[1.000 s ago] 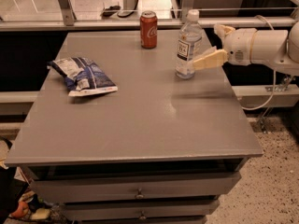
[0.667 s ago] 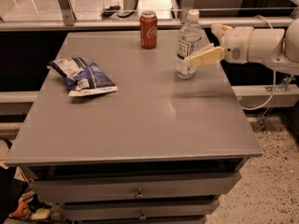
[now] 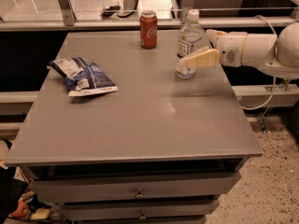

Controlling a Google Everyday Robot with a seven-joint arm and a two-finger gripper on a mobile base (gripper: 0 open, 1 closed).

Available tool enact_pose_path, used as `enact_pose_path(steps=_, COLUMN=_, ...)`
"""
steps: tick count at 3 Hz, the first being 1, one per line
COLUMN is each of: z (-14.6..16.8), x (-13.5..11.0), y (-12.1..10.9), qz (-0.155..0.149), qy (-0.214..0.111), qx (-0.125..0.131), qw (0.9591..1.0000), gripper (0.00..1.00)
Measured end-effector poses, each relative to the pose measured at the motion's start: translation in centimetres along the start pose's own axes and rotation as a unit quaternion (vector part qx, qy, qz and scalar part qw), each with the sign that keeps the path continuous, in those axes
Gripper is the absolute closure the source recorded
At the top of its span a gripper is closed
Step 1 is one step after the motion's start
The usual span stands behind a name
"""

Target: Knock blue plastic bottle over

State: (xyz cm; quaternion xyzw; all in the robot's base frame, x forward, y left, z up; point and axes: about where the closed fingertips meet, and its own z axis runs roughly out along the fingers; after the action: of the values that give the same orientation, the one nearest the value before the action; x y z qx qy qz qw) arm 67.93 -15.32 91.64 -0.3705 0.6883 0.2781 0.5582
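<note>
The blue plastic bottle [image 3: 188, 41], clear with a white cap and white label, stands upright at the back right of the grey table [image 3: 140, 111]. My gripper [image 3: 196, 48] reaches in from the right at bottle height. Its near cream-coloured finger [image 3: 201, 59] lies across the front of the bottle's lower part and seems to touch it. The far finger [image 3: 212, 33] shows just right of the bottle. The jaws stand apart, with the bottle's right side between them.
A red soda can [image 3: 148, 29] stands left of the bottle near the back edge. A blue-and-white chip bag [image 3: 83, 76] lies at the left. A rail and counter run behind the table. Drawers are below the front edge.
My gripper has moved left, so its near finger now lies further across the bottle's front. The bottle still stands upright in the same spot.
</note>
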Motion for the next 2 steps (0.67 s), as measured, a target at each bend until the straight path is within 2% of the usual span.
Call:
enact_pose_path(steps=1, z=0.87, x=0.02, y=0.24, qz=-0.001, qy=-0.008, qx=-0.006, qw=0.9999, gripper=0.0)
enact_pose_path(steps=2, z=1.13, x=-0.02, y=0.4, qz=-0.001, qy=-0.008, qx=-0.009, qw=0.9999, gripper=0.17)
